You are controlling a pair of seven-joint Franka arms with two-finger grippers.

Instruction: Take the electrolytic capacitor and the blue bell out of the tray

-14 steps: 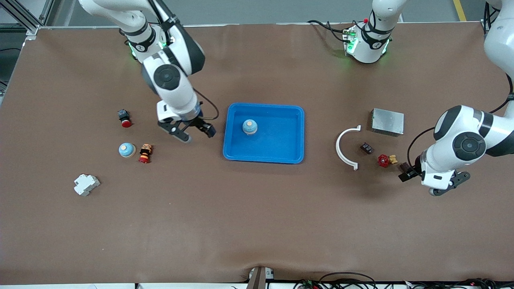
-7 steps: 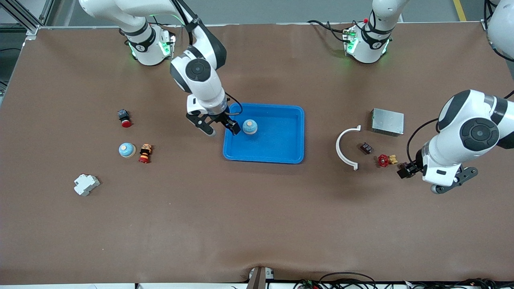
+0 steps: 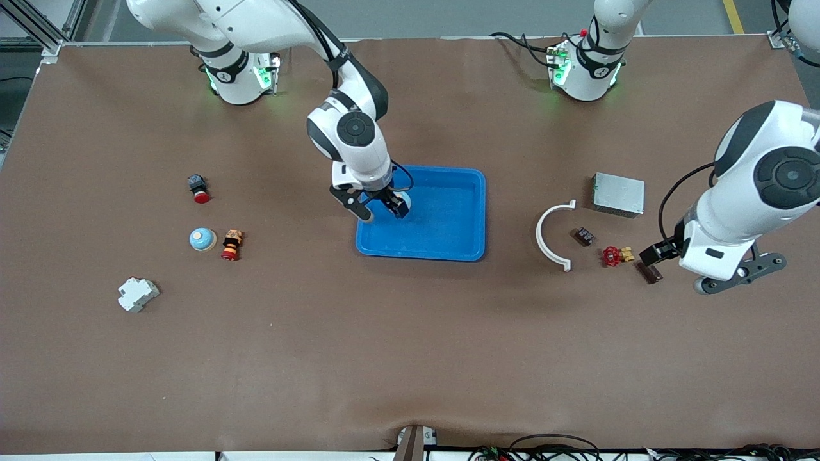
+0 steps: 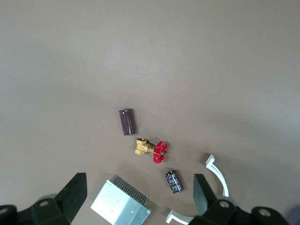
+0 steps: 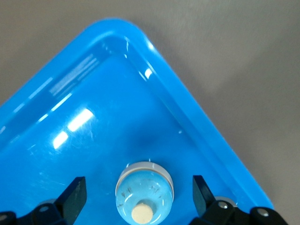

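Right claw [image 3: 381,210] open, left claw [image 3: 680,269] open, only left raised

Mid-left of frame: red push button [image 3: 198,189], red-orange switch [image 3: 231,244], white breaker [image 3: 137,294]. Mid-right: white curved clamp [image 3: 549,235], metal box [image 3: 617,194], red-handled brass valve [image 3: 616,256].

Even bright overhead light; soft shadows under arms; glare streaks on blue tray [image 5: 70,117].

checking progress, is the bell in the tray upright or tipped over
Upright. The right wrist view looks straight down on the bell: round dome, button centred on top. It sits in the blue tray, under the open right gripper.
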